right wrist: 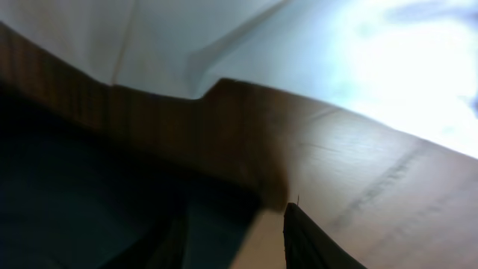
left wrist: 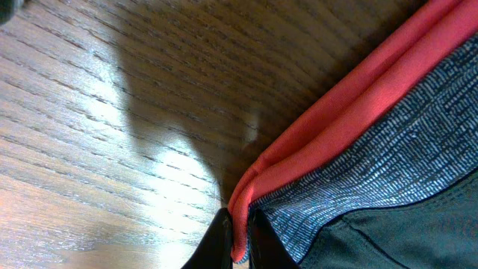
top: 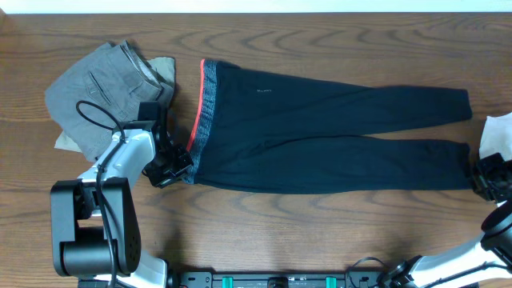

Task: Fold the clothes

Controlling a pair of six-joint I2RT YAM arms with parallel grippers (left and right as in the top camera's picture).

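The clothes, dark navy leggings (top: 320,128), lie flat across the table, with the grey waistband (top: 206,112) and its red-coral edge at the left and both legs reaching right. My left gripper (top: 172,166) is at the near corner of the waistband. In the left wrist view this left gripper (left wrist: 239,240) is shut on the red-coral edge (left wrist: 358,90). My right gripper (top: 482,178) sits at the ankle end of the near leg. Seen from its wrist, the right gripper (right wrist: 231,243) stands open, with the dark hem (right wrist: 112,202) reaching in by the left finger and bare wood beside the right one.
Folded grey trousers (top: 100,84) with a khaki piece (top: 166,68) beneath lie at the back left, next to the waistband. A white cloth (top: 498,132) lies at the right edge, just behind the right gripper, and the same white cloth (right wrist: 224,45) fills the top of the right wrist view.
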